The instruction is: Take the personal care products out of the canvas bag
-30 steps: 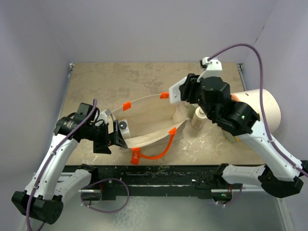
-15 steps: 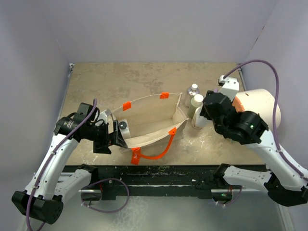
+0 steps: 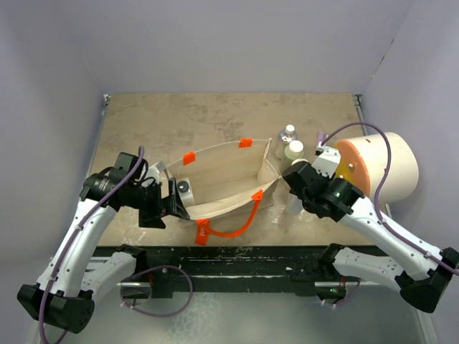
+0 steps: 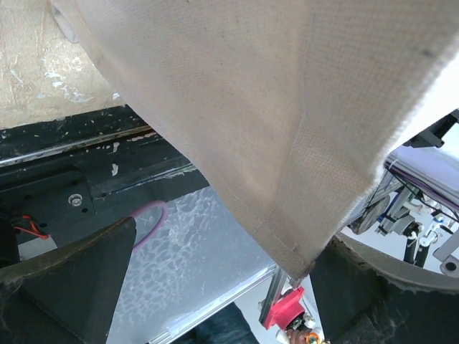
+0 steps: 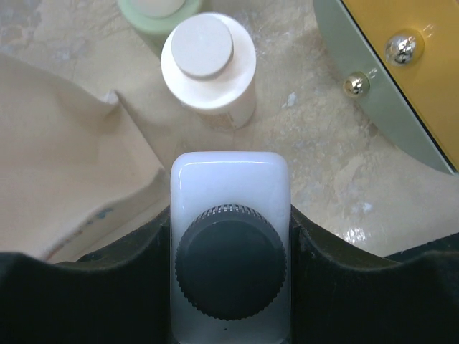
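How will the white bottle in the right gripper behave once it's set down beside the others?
The white bottle looks smooth and glossy, so it may slip if the right gripper loosens early. Its squarish shoulders suggest it won't roll. The cream-capped bottle stands close ahead, so a bump could tip either.

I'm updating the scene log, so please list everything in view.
canvas bag: one, beige with orange handles, mid-table, mouth open.
white dark-capped bottle: one, held beside the bag's right end.
grey-capped bottle: one, white, apparently inside the bag's left end.
cream-capped bottle: one, pale, standing just right of the bag.
pale green bottle: one, cream cap, behind it.
clear bottle: one, white cap, farthest back.
cylinder: one, cream with orange-yellow face, lying at the right.
table: one, mottled beige.
left gripper: open, bag wall between its fingers.
right gripper: shut on the white dark-capped bottle.
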Controlling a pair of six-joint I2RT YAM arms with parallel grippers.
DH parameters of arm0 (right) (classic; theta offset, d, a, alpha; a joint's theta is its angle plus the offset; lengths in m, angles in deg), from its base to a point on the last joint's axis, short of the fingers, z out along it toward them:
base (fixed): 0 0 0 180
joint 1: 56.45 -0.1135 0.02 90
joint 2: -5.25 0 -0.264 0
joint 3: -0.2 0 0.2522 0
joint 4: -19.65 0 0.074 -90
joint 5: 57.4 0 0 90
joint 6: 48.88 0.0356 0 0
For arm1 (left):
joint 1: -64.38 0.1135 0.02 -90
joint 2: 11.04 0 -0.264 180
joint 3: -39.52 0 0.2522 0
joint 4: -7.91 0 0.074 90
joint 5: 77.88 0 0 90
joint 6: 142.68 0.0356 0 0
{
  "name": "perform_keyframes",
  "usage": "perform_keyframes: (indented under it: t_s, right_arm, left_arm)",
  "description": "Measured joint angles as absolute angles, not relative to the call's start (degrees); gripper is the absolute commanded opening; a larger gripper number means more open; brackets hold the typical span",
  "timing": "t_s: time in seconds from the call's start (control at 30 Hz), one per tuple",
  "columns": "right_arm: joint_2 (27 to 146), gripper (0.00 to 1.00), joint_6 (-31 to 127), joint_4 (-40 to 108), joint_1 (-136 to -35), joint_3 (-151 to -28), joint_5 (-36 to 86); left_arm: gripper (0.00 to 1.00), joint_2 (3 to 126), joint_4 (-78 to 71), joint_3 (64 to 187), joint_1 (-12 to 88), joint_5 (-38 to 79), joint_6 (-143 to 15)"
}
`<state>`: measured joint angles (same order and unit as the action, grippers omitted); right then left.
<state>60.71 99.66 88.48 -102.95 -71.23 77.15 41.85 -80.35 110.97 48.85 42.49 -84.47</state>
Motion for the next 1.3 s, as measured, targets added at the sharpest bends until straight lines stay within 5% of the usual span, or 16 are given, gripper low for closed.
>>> perform_keyframes:
  t_s: [0.6,0.97,1.3]
  right_arm:
    - [68.34,0.00,95.55,70.54,-96.39,-59.30,80.74]
    - [66.66,0.96,95.55,68.44,-96.17,-58.05,81.61]
    - [60.49,1.00,92.58,75.13,-96.13,-65.22,81.13]
  left_arm:
    - [1.00,41.89,-81.22,115.10,48.85,39.91,-84.65]
    - [1.00,40.56,-83.39,116.19,48.85,36.48,-86.18]
    - [0.99,38.20,-83.74,116.41,48.85,34.10,-87.75]
